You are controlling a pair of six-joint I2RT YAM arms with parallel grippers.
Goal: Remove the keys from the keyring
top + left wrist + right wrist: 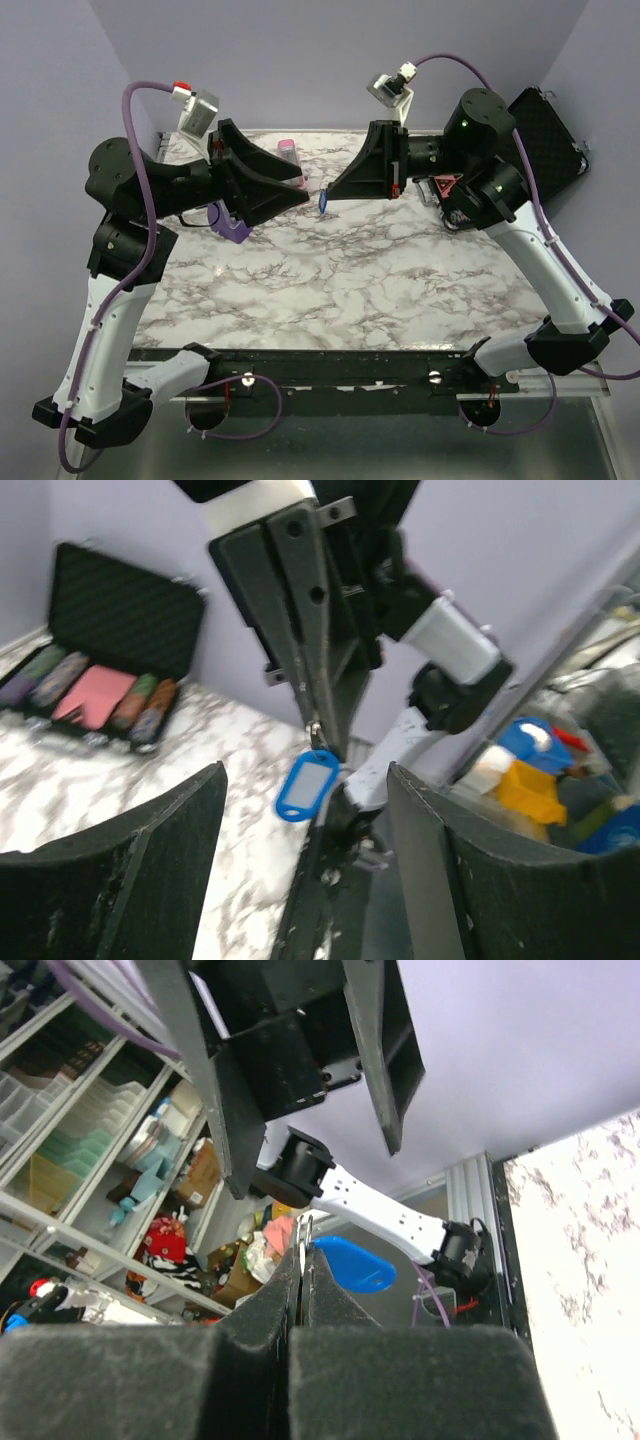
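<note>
The keys [325, 200] are a small bright-blue tag-shaped bundle hanging in the air between my two grippers. My right gripper [333, 190] is shut on the thin metal keyring [306, 1232], which sticks up from between its pads. The blue keys [356, 1264] dangle just beyond those pads. My left gripper [301, 188] is open and faces the right one, its fingertips a short way from the keys. In the left wrist view the keys [308, 785] hang below the right gripper's tip, in the gap between my left fingers [170, 850].
A purple wedge [229, 227] lies under the left arm. A pink object [288, 150] lies at the back of the marble table [330, 290]. An open black case [547, 130] stands at the back right; it also shows in the left wrist view [120, 620].
</note>
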